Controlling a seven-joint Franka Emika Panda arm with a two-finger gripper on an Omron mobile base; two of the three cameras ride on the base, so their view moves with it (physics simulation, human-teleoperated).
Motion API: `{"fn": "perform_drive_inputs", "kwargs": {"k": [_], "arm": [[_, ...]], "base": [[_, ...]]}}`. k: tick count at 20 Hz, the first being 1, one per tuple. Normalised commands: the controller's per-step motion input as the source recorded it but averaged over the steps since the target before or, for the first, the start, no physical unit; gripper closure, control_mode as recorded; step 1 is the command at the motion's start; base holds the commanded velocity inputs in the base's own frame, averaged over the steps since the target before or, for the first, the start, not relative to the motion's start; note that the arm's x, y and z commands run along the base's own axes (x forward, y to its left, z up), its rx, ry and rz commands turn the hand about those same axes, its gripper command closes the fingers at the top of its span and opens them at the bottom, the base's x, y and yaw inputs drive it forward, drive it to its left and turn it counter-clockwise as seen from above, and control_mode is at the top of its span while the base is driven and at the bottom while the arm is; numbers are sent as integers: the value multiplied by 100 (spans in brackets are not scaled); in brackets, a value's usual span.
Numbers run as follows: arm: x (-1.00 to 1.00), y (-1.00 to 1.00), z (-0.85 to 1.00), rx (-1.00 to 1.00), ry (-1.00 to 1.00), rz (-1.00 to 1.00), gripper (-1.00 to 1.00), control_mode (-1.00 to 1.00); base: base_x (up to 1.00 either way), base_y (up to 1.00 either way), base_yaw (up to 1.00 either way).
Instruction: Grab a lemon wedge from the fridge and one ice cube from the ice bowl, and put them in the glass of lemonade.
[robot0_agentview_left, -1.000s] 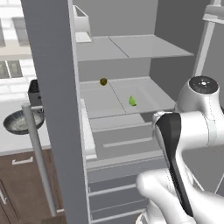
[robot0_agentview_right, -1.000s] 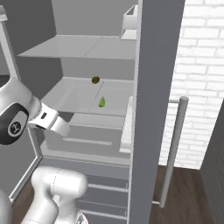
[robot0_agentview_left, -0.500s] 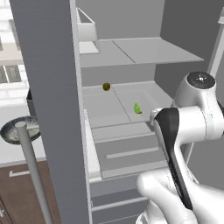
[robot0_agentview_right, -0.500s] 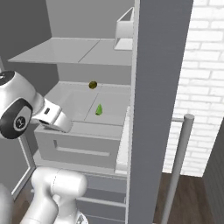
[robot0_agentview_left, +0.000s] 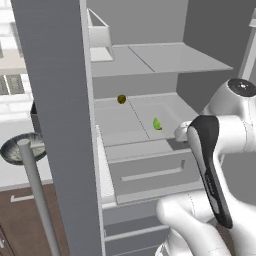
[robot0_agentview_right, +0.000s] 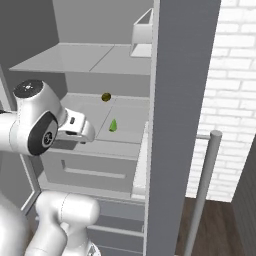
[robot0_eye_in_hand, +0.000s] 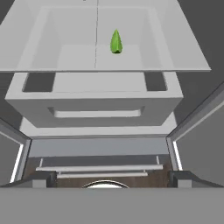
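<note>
hand view: lemon wedge (robot0_eye_in_hand: 116, 42) lies on the fridge shelf (robot0_eye_in_hand: 65, 57), well ahead of the gripper
gripper: fingertips wide apart, open
left base view: ice bowl (robot0_agentview_left: 20, 146) beside the open fridge door (robot0_agentview_left: 60, 120)

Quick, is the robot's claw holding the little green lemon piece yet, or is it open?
Gripper: open and holding nothing; its two fingertips stand wide apart. The lemon wedge lies apart from it on the fridge shelf.
</note>
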Motion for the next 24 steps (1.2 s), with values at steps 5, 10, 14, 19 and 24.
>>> {"fn": "perform_drive_inputs", "kwargs": {"k": [5, 10, 14, 19, 24], "arm": [[22, -10, -2, 0, 0, 0, -100, -100], [49, -8, -5, -1, 0, 0, -100, -100], [71, 0, -8, -2, 0, 0, -100, -100], [67, 2, -12, -4, 0, 0, -100, -100], [74, 8, -58, -5, 1, 0, -100, -100]], "base": [[0, 0, 0], [0, 0, 0], [0, 0, 0], [0, 0, 0], [0, 0, 0]]}}
